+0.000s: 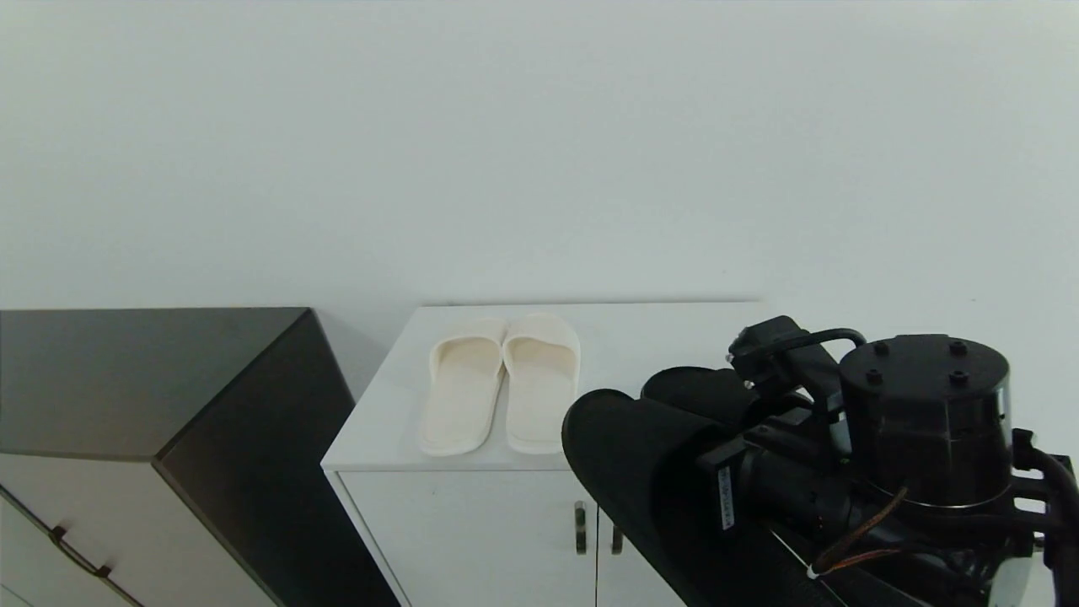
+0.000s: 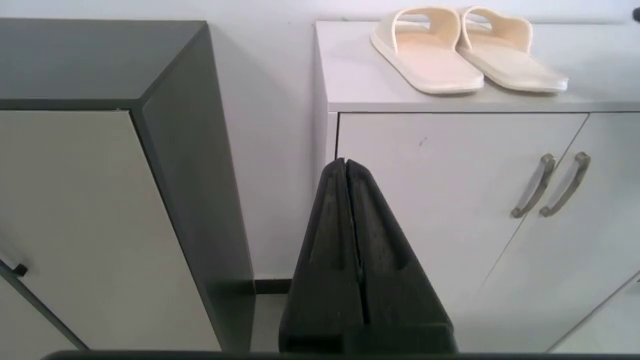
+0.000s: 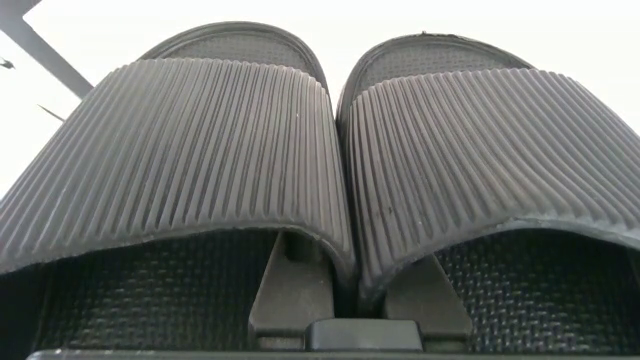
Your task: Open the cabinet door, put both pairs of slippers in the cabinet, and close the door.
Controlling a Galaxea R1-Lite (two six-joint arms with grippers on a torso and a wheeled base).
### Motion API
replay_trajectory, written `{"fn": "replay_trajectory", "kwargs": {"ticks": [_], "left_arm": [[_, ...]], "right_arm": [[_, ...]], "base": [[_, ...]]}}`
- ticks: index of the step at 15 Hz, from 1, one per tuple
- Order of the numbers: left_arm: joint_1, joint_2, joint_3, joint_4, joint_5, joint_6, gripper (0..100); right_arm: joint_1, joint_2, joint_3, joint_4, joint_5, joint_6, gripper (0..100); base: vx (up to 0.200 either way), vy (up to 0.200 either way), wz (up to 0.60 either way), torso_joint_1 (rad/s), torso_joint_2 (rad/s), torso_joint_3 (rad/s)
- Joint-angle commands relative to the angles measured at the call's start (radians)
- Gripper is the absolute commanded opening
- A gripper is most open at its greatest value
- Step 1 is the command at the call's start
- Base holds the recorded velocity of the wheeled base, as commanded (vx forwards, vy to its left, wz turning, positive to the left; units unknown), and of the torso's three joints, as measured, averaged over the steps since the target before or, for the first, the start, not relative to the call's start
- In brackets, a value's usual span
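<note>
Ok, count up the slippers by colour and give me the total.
cream slippers: 2
black slippers: 2
total: 4

Cream slippers sit side by side on the white cabinet's top near its left edge (doors both shut). Black ribbed slippers are pinched together in the right gripper.

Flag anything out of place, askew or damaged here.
One oddity: the black slippers hang in the right gripper while the cabinet doors are shut, so they have nowhere to go yet. The cream slippers lie neatly paired on the cabinet top.
</note>
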Motion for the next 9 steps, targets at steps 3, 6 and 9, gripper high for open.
{"fn": "replay_trajectory", "kwargs": {"ticks": [3,6,9], "left_arm": [[0.0,0.001,0.0,0.0,0.0,0.0,0],[0.0,0.001,0.0,0.0,0.0,0.0,0],[0.0,0.001,0.0,0.0,0.0,0.0,0]], "right_arm": [[0.002,-0.024,0.02,-0.002,0.001,0.0,0],[0.002,-0.031,0.04,-0.017,0.014,-0.005,0],[0.002,-0.044,0.063,-0.017,0.037,-0.023,0]], "base": [[-0.2,0.0,0.0,0.012,0.0,0.002],[-0.133,0.0,0.0,-0.005,0.0,0.003],[0.0,0.0,0.0,0.0,0.0,0.0]]}}
